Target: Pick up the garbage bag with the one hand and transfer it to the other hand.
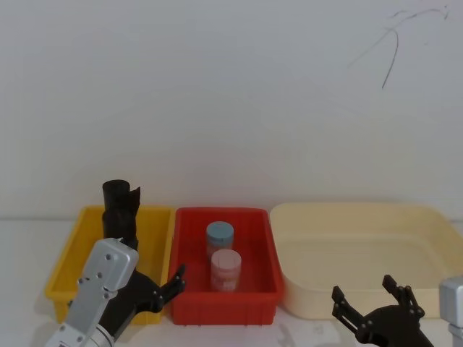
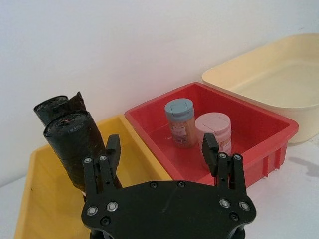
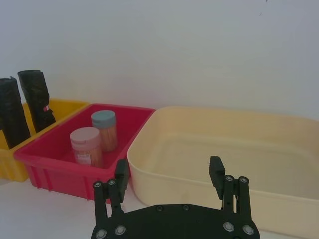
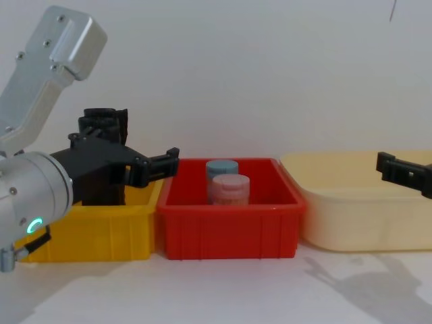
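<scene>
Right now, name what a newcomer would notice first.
Three bright bins sit in a row: yellow bin left, red bin middle with two jars, cream bin right. The black garbage bag stands in the yellow bin beside a ragged-topped roll, the open left gripper hovering near it; the open right gripper hangs before the cream bin.

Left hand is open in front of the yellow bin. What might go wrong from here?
The bag stands right beside a ragged roll in the yellow bin, so the open left hand may close on both, or on the wrong one. A finger may also catch the bin's wall and knock the upright rolls over.
</scene>
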